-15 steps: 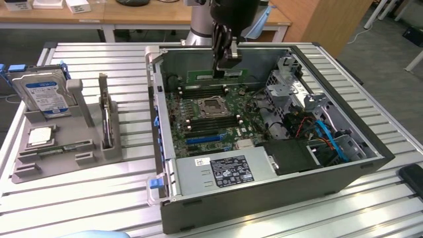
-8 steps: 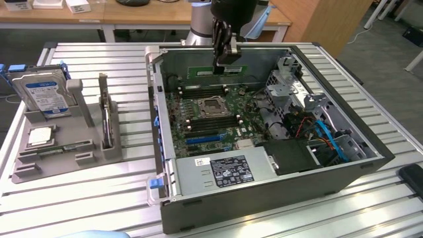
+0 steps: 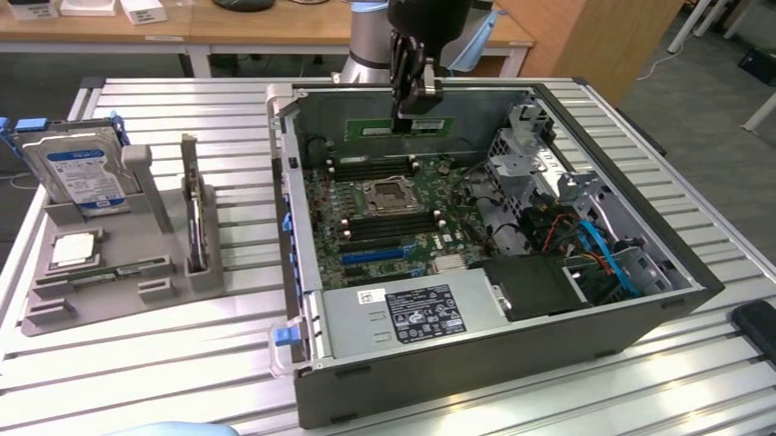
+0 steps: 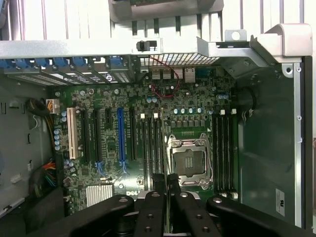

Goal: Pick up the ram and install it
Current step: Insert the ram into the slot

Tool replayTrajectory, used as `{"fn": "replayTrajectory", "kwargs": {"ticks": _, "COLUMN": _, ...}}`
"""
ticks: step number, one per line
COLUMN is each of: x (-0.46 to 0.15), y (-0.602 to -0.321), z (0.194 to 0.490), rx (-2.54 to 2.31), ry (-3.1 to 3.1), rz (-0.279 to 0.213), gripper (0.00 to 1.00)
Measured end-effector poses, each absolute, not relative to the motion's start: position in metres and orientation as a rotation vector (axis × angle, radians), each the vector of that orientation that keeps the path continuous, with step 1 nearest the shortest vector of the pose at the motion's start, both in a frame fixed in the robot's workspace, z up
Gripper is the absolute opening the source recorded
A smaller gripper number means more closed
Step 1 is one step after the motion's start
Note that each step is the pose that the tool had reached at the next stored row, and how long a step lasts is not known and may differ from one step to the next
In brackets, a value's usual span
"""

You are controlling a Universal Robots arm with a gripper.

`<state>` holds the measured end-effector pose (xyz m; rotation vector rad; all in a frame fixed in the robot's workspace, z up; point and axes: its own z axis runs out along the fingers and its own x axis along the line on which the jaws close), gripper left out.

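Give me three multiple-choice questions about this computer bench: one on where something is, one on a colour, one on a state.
1. Where is the ram?
A. In the grey holder
B. In the gripper, above the motherboard
C. On the power supply

2. What colour is the hard drive label?
A. Red
B. Yellow
C. Blue

3. What state is the computer case in?
A. Open
B. Closed
C. Upside down

Answers:
1. B, the green stick is clamped in the gripper over the board.
2. C, the label is blue and white.
3. A, the parts inside are exposed.
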<state>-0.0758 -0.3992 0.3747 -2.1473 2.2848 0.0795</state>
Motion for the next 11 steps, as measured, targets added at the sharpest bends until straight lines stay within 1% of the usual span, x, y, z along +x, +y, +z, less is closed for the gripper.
{"fn": "replayTrajectory", "kwargs": {"ticks": 11, "x": -0.0758, "y": -0.3991, "z": 0.3727, "rx": -2.148, "ry": 2.286, "rz": 0.076, "gripper": 0.13}}
